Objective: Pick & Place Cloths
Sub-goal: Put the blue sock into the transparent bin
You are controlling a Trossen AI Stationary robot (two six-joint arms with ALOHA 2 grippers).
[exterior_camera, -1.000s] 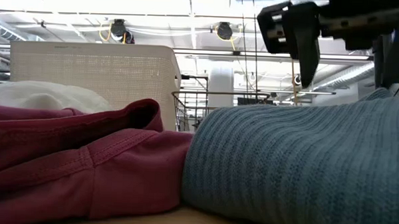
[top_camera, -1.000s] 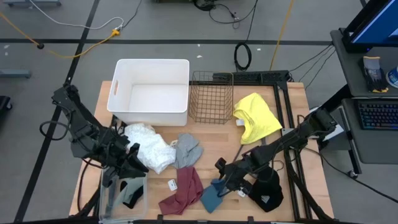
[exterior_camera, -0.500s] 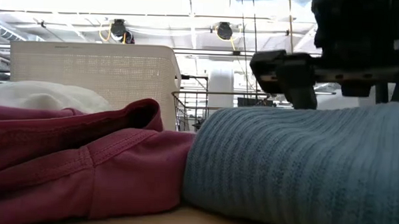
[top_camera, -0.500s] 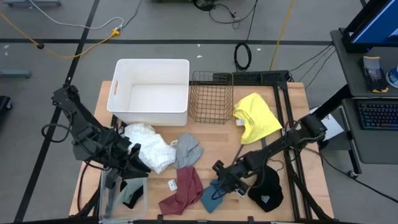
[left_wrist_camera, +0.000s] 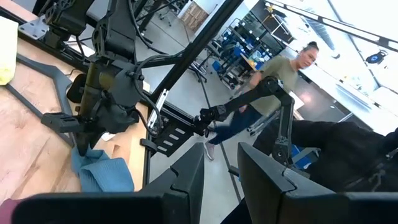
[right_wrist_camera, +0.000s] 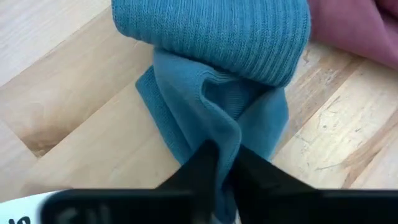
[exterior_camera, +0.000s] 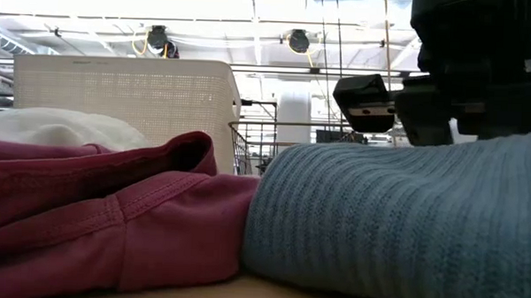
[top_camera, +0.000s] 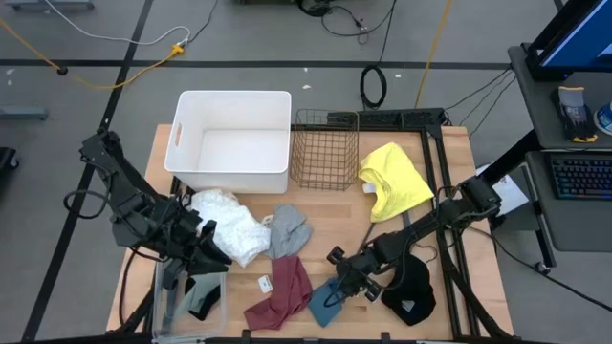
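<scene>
Teal-blue cloth (right_wrist_camera: 217, 68) pinched betw. right pincer (right_wrist_camera: 221, 163) fingers, on table nr maroon cloth (top_camera: 282, 291).

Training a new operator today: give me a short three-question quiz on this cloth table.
1. True or false: the right end effector is pinching the teal-blue cloth.
2. Which cloth touches the teal-blue one? A) yellow cloth B) maroon cloth C) white cloth
3. Fill in: the white bin holds ___ cloths.

Key: 1 true; 2 B; 3 no.
</scene>
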